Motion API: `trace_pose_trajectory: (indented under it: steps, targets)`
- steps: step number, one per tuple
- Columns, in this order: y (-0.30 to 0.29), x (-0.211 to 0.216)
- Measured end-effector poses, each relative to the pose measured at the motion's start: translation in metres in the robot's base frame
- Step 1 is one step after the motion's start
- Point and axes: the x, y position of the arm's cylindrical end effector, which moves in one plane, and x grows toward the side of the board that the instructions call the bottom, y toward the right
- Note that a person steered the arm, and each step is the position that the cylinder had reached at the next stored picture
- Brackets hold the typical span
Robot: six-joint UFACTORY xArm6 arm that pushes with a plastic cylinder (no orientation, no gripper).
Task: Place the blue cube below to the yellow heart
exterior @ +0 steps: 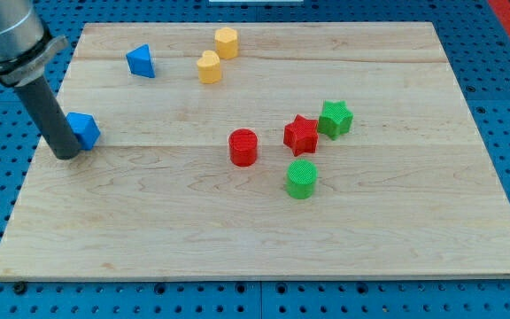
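The blue cube (84, 129) sits near the board's left edge. My tip (65, 154) rests on the board just left of and slightly below the cube, touching or almost touching its left side. The yellow heart (208, 67) lies near the view's top, centre-left, well to the upper right of the cube. A yellow hexagonal block (227, 42) stands just above and right of the heart.
A blue triangular block (141, 61) lies at the upper left. A red cylinder (243, 147), red star (301, 135), green star (335, 119) and green cylinder (301, 179) cluster right of centre. The wooden board (264, 248) sits on a blue pegboard.
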Motion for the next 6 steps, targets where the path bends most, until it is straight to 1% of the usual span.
trace_pose_trajectory:
  steps: [1, 2, 3, 4, 5, 6]
  targets:
    - [-0.044, -0.014]
    - [0.034, -0.038]
    - [0.113, -0.035]
    - [0.091, 0.024]
    - [0.111, 0.011]
    - [0.163, -0.019]
